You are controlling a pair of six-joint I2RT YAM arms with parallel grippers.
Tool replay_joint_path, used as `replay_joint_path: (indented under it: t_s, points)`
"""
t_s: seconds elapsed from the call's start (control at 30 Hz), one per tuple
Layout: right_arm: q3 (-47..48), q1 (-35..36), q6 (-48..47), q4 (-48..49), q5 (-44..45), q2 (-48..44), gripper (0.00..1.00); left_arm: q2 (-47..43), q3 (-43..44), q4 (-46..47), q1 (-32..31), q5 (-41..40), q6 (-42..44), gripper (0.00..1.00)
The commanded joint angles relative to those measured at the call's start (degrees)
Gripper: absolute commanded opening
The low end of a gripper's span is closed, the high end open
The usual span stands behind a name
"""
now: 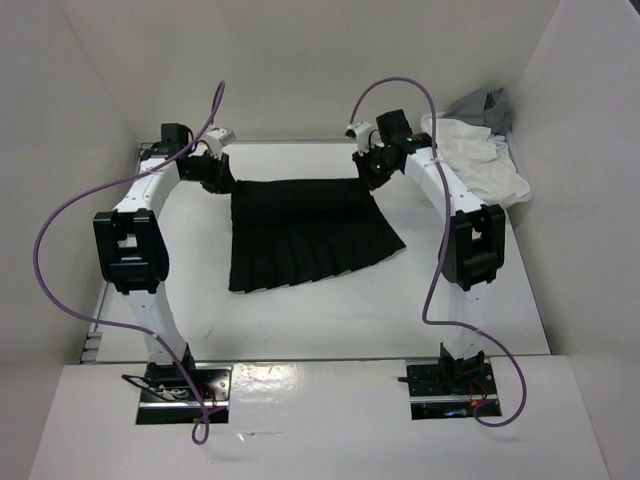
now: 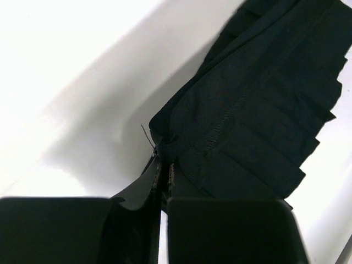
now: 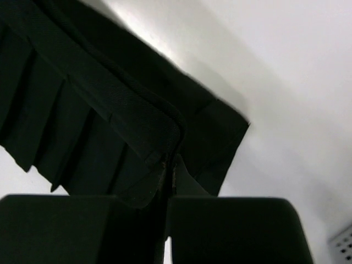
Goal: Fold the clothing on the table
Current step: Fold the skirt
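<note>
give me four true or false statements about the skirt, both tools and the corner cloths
1. The left tool is shut on a waistband corner of the black pleated fabric skirt. True.
2. The right tool hangs open, clear of the skirt. False: it is shut on the other waistband corner.
3. The skirt's wider hem lies on the flat white table, toward the arm bases. True.
4. The crumpled white cloth lies on the skirt. False: it sits in the far right corner, apart from it, beside a grey cloth.

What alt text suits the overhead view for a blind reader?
A black pleated skirt spreads over the white table, its far waistband corners pinched by the left gripper and right gripper. Crumpled white cloth sits far right.
</note>
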Motion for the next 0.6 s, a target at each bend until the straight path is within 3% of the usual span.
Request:
replay_joint_path:
  t_s: [0.0, 0.17, 0.57]
  points:
    - [-6.5, -0.6, -1.8, 7.6, 6.2, -5.4, 0.0, -6.2, -3.4, 1.6, 1.0, 0.2, 3.0, 0.0]
    - [-12.7, -0.6, -2.4, 9.0, 9.0, -8.6, 0.0, -10.2, -7.4, -0.8, -0.1, 0.2, 5.2, 0.0]
    - [-12.7, -2.9, -0.7, 11.4, 9.0, -9.3, 0.0, -17.7, -10.8, -11.2, -5.7, -1.5, 11.0, 0.0]
